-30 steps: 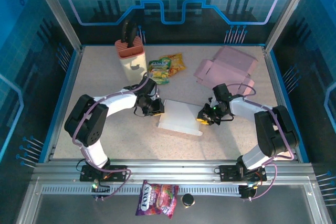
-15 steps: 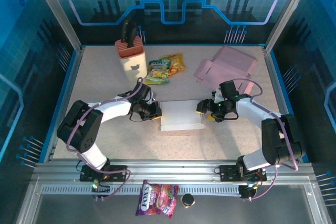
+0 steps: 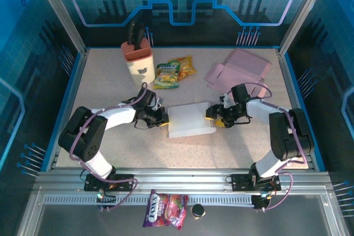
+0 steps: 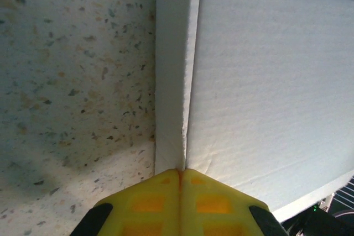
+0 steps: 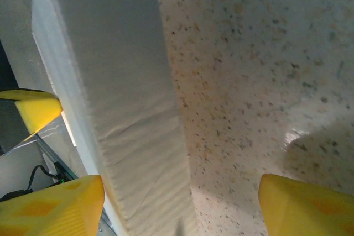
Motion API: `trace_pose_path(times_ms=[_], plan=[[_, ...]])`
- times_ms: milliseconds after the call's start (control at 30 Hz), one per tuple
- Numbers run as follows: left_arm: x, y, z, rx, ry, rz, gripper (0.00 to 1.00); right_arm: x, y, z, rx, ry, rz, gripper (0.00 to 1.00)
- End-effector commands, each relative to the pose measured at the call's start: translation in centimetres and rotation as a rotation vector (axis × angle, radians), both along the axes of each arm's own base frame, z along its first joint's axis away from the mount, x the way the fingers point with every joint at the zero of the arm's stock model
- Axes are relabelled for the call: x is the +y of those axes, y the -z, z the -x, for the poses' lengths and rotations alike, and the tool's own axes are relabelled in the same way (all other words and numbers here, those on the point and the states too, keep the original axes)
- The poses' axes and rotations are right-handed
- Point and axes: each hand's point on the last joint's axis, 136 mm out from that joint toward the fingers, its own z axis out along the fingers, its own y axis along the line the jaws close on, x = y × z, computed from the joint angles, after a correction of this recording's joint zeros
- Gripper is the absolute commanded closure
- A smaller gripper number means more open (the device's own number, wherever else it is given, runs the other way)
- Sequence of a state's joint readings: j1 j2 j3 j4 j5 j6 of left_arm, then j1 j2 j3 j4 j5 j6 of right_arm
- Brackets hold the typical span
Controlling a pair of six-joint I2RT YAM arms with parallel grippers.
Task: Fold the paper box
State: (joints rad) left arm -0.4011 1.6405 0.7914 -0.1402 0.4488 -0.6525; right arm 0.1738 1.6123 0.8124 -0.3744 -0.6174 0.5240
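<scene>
The white paper box (image 3: 191, 120) lies flat in the middle of the table. My left gripper (image 3: 163, 118) is at its left edge. In the left wrist view the yellow fingertips (image 4: 180, 172) are shut, pinching the box's (image 4: 265, 81) edge where a narrow side flap (image 4: 171, 75) meets the broad panel. My right gripper (image 3: 212, 116) is at the box's right edge, open. In the right wrist view its gripper (image 5: 180, 208) stands wide, with the box's long side wall (image 5: 127, 98) running up between the fingers, nearer the left finger (image 5: 52, 205).
A pink folded box (image 3: 238, 70) lies at the back right. A cream knife block (image 3: 138, 59) and snack packets (image 3: 174, 71) are at the back left. A candy bag (image 3: 166, 209) and a small black cap (image 3: 197, 210) rest below the front rail.
My right gripper has opened and moved back and left along the box's right edge. The left gripper has closed fully on the left edge. The box has shifted slightly towards the back.
</scene>
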Motion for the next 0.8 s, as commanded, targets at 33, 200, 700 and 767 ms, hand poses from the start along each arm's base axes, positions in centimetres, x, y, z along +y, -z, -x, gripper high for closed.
trace_pose_path(times_ms=[33, 200, 700, 767], plan=[[2.2, 2.5, 1.6, 0.066, -0.037, -0.051, 0.95, 0.6, -1.3, -1.0, -0.029, -0.045, -0.075, 0.25], [2.4, 3.0, 1.7, 0.074, -0.038, -0.052, 0.95, 2.3, -2.6, -1.9, -0.039, -0.056, -0.202, 0.29], [2.6, 2.5, 1.1, 0.044, -0.04, -0.06, 0.94, 4.9, -3.9, -2.3, -0.038, -0.051, -0.312, 0.52], [2.6, 2.3, 1.0, 0.035, -0.04, -0.06, 0.93, 5.1, -3.9, -2.2, -0.036, -0.05, -0.312, 0.54]])
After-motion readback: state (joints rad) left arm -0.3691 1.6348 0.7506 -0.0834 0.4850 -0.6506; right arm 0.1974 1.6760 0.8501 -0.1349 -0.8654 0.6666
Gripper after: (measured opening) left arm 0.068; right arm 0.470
